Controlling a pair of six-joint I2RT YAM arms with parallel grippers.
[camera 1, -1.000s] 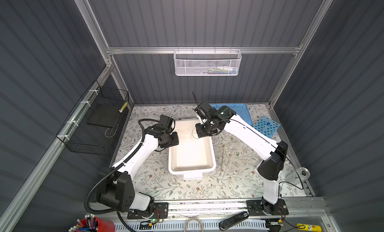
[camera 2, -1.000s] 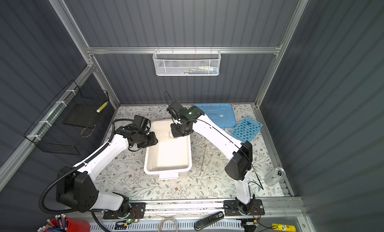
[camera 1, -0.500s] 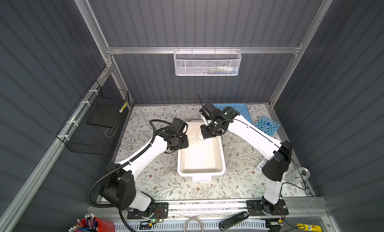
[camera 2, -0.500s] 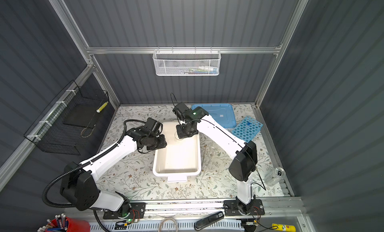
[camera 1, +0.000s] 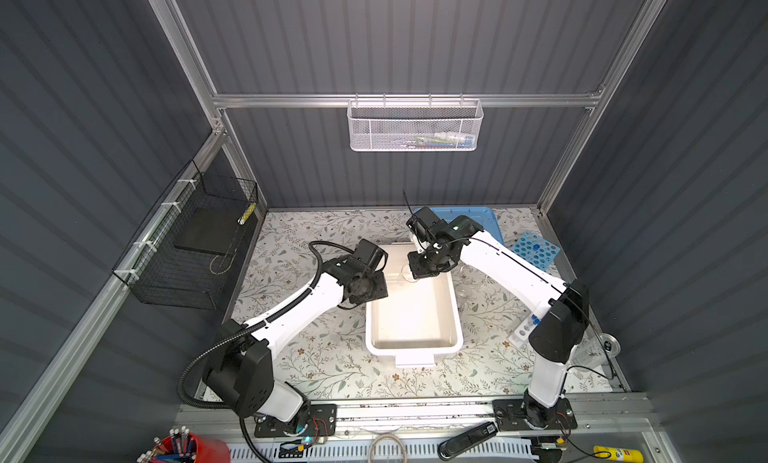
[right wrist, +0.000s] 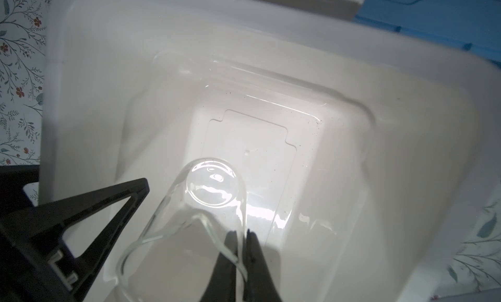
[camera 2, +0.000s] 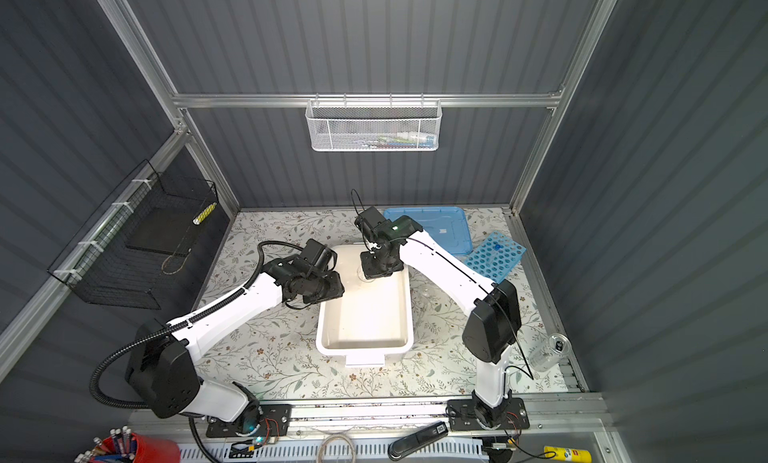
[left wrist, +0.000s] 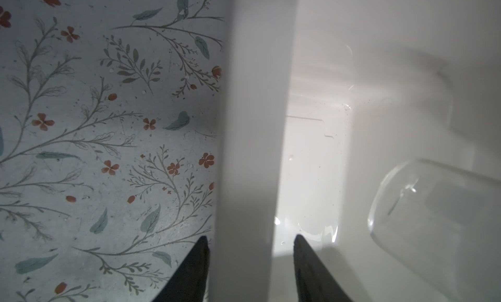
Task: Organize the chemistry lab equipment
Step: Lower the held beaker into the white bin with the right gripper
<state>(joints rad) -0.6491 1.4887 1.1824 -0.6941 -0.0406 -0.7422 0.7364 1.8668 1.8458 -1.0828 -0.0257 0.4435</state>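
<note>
Right pincer (right wrist: pixel 242 239) pinched on clear beaker (right wrist: pixel 214 188) wall, hanging over white tub (right wrist: pixel 379 78), left pincer (left wrist: pixel 249 241) parted, straddling tub rim, blue lid (camera 2: pixel 436 226) behind, sky-blue rack (camera 2: pixel 494 255) beside it

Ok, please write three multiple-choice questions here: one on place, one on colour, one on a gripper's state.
1. Where is the clear glass beaker? A) over the white plastic tub B) on the flat blue lid C) in the wire basket
2. What colour is the many-holed plastic rack? A) red B) sky-blue C) black
3. The right gripper is: A) open, empty B) shut on the beaker's wall C) out of view
Answers: 1 A, the tub's floor shows beneath it; 2 B, seen in both top views; 3 B, it pinches the glass.
</note>
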